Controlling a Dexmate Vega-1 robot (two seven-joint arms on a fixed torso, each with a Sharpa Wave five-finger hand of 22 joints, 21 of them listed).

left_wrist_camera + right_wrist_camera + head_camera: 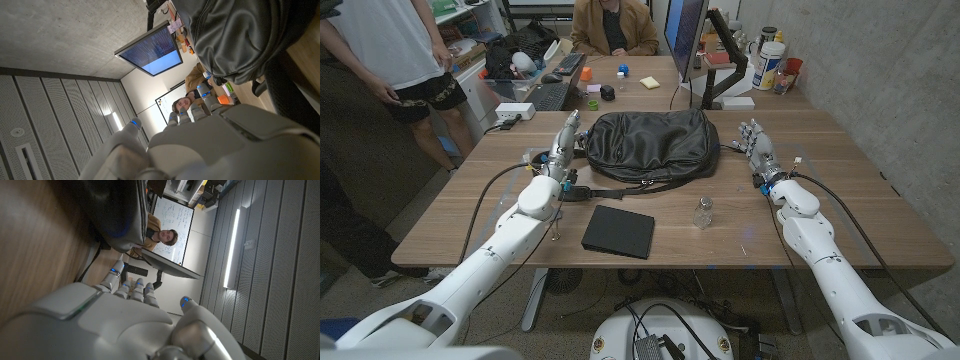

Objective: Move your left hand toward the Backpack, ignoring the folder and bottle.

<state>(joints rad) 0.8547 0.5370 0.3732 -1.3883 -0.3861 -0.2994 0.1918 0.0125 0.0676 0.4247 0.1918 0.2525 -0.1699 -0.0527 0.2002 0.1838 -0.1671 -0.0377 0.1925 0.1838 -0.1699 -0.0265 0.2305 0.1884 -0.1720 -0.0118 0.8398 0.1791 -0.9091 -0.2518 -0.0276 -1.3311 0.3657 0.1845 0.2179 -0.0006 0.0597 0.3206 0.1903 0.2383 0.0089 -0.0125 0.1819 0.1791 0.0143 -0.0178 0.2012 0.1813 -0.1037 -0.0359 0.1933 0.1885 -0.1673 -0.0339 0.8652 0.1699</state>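
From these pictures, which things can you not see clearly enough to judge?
- Whether the left hand touches the backpack: head view, too small to tell; left wrist view, the hand's back covers the contact.
- Bottle contents: head view, too small.
- Folder underside: head view, hidden against the table.
- Right hand palm: turned away in both views.

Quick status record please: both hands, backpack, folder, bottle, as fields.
left hand: open, fingers forward, at the backpack's left end; contact unclear
right hand: open, beside the backpack's right end, holding nothing
backpack: black, lying on the table between the hands
folder: black, flat, nearer the robot than the backpack
bottle: small, clear, upright, right of folder
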